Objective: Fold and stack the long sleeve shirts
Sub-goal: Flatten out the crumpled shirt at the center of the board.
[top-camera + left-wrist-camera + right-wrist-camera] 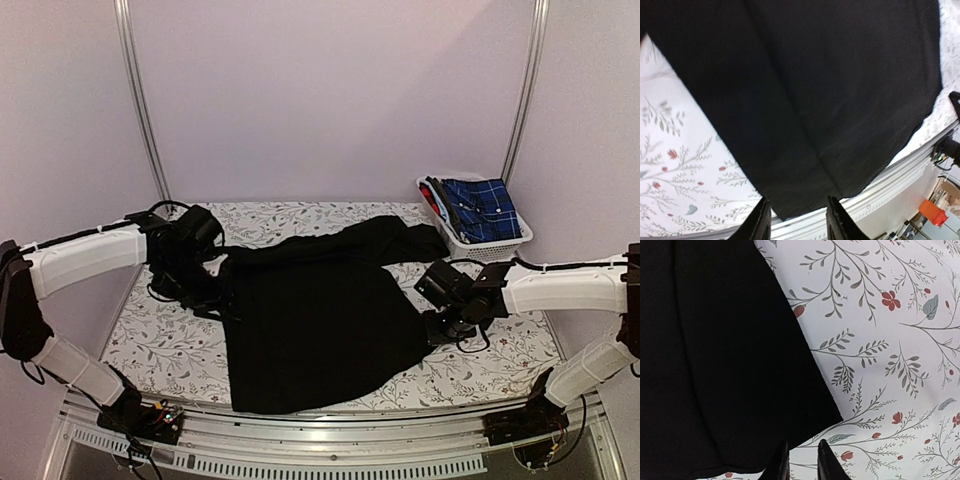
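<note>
The black shirt [310,320] lies spread flat in the middle of the table [150,340], on a pale cover printed with leafy sprigs and small red flowers. Its broad body reaches down to the near edge. One sleeve [400,240] runs off toward the right rear and ends just short of the basket [500,247].

The left gripper [205,290] hangs at the shirt's left edge, over the dark cloth. In the left wrist view its fingers [762,220] stand moderately apart. Nothing is between them, and the shirt's hem and the table's metal rail show in the gap.

The right gripper [445,312] is low at the shirt's right edge. In the right wrist view its fingers [827,460] are only a narrow slit apart and hold nothing. Below them a corner of the shirt meets the flowered cover.

The white slotted basket sits in the far right corner of the table. A blue plaid cloth [480,208] is heaped in it, with something red [428,198] beside it on the left. Both arms reach in from the sides, and their white links angle toward the shirt.
</note>
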You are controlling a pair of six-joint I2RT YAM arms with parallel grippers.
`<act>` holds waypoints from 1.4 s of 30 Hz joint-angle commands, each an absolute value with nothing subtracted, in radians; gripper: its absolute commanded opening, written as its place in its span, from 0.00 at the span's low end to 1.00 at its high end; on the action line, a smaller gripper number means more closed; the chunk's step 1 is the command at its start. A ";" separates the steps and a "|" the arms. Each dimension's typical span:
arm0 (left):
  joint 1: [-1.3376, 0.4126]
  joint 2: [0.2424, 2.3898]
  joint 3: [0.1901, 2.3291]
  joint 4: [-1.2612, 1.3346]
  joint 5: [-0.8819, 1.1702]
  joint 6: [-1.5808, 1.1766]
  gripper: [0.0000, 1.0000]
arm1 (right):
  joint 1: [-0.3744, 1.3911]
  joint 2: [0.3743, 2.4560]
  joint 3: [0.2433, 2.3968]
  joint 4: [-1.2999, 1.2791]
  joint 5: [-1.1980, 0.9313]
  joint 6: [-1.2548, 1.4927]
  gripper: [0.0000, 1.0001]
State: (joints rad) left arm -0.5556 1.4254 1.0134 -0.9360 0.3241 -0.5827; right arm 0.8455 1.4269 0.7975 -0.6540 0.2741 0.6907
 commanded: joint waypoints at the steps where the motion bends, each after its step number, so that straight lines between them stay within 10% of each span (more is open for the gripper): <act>1: -0.502 1.461 1.151 -0.828 0.278 -0.584 0.38 | 0.851 1.394 0.862 -0.690 0.288 0.708 0.28; 8: -0.425 1.756 1.434 -0.604 0.254 -0.573 0.35 | 0.851 1.436 1.022 -0.589 0.276 0.627 0.55; 18: -0.433 2.245 1.923 -0.555 0.192 -0.568 0.31 | 0.851 1.611 1.102 -0.420 0.189 0.596 0.55; 42: -0.425 2.725 2.320 -0.506 0.220 -0.704 0.26 | 0.851 1.740 1.033 -0.347 0.081 0.604 0.54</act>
